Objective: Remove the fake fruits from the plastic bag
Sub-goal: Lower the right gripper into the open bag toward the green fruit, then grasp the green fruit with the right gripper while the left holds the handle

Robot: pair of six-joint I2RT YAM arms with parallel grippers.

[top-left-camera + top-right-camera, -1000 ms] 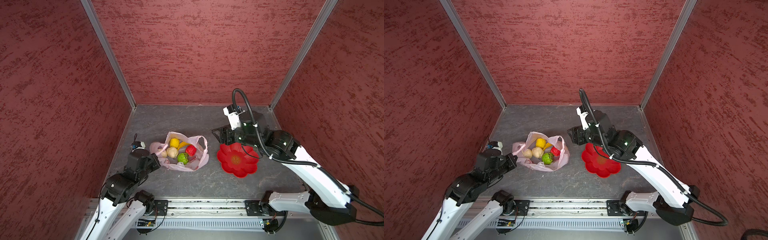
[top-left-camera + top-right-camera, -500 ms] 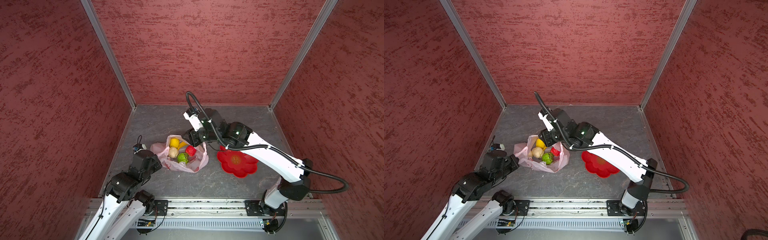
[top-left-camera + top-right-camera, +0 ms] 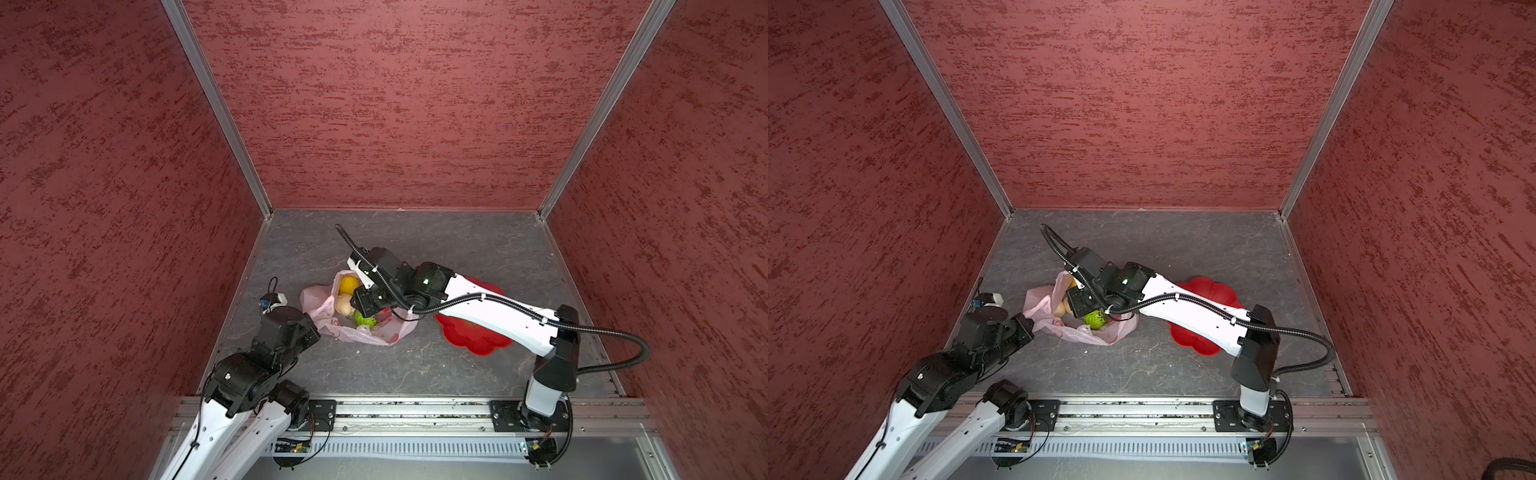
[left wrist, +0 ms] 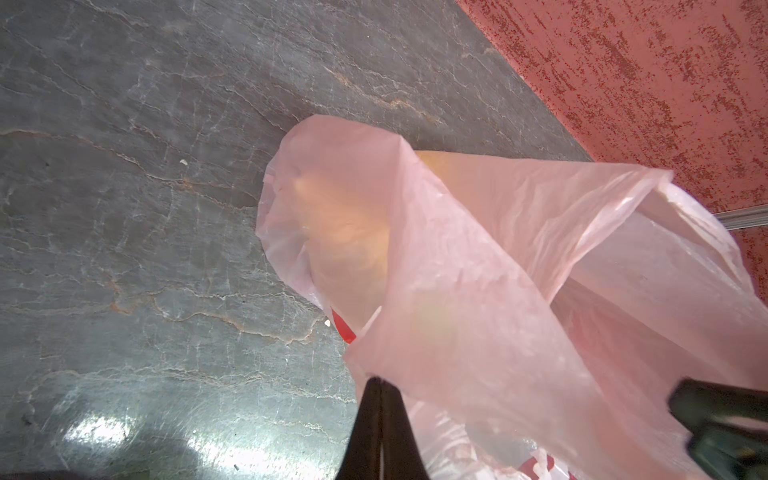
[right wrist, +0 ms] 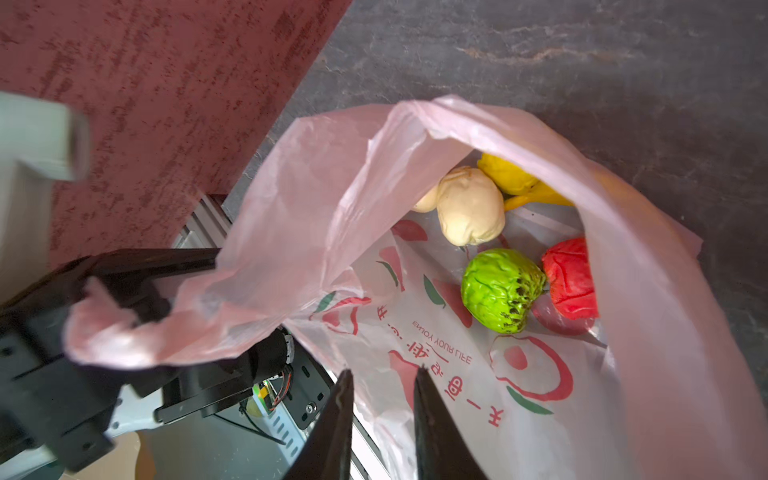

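The pale-pink plastic bag [image 3: 365, 334] [image 3: 1088, 332] lies left of the floor's middle, its mouth held up. My left gripper [image 4: 380, 415] is shut on the bag's [image 4: 457, 249] near-left rim; in a top view the left gripper [image 3: 309, 320] sits at that edge. Looking into the bag [image 5: 332, 187] I see the fake fruits: a green ball [image 5: 500, 291], a red ball [image 5: 571, 278], two beige balls [image 5: 469, 208], a yellow ball [image 5: 505, 174] and a banana [image 5: 536, 199]. My right gripper [image 5: 383, 372] hangs over the bag's mouth, jaws a narrow gap apart, holding nothing.
A red flower-shaped plate [image 3: 473, 336] [image 3: 1204, 291] lies right of the bag, partly under my right arm. Red walls close in the grey floor on three sides. A metal rail [image 3: 415, 409] runs along the front edge.
My right arm has swung left from above the red plate to above the bag, and its jaws have narrowed. The left gripper has kept its hold on the bag.
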